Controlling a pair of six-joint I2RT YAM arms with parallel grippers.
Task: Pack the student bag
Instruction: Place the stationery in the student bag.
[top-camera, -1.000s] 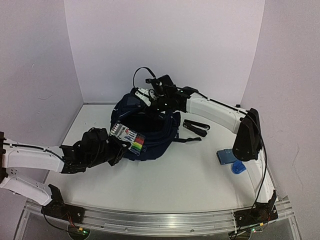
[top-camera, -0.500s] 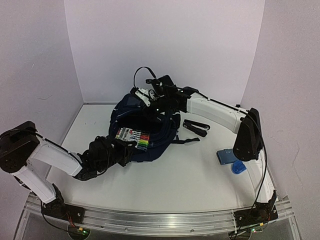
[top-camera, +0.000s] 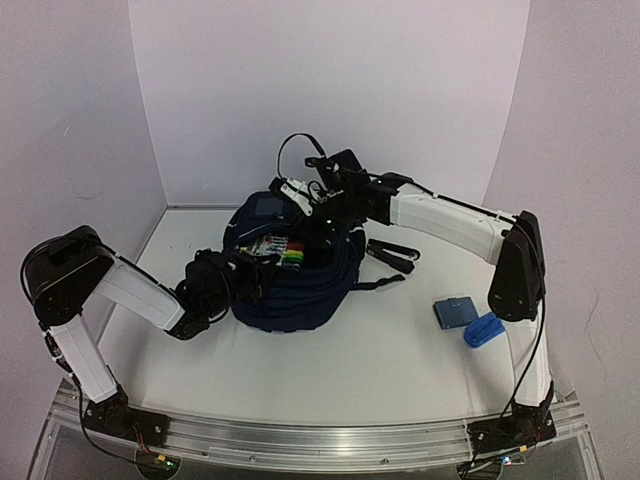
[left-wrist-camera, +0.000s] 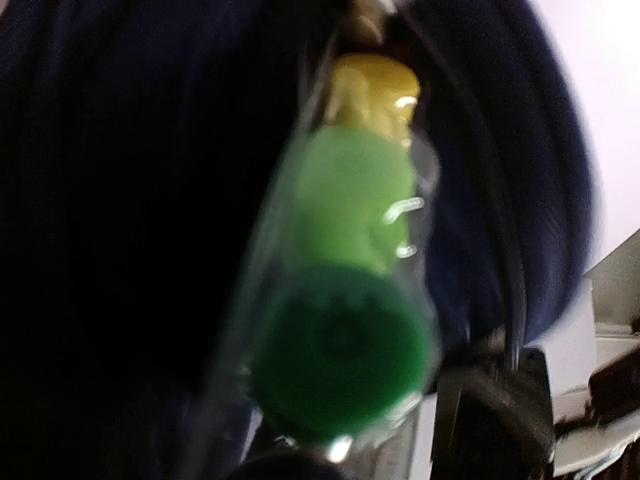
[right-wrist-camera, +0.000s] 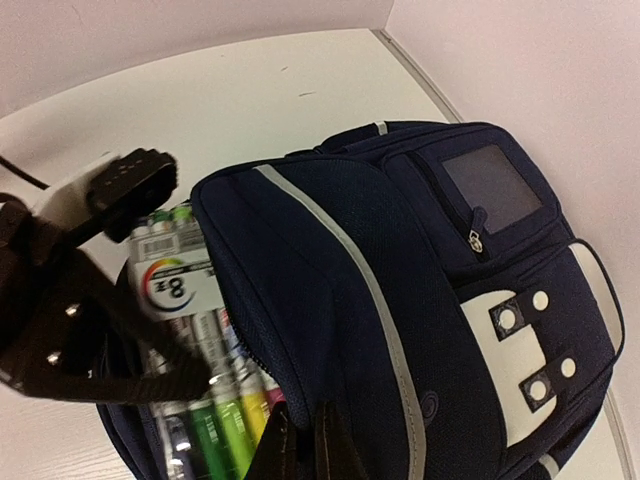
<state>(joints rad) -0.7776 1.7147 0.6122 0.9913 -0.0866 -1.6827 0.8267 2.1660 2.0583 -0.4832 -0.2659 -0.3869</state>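
White tabletop, pale walls. At left, the left gripper is clamped on a marker pack poking into the open navy backpack at centre. At the backpack's far side, the right gripper pinches its rim, fingers closed. A stapler and a blue pouch lie further right.

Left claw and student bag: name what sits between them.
A clear marker pack, gripped by the left claw, poking into the student bag; top view.
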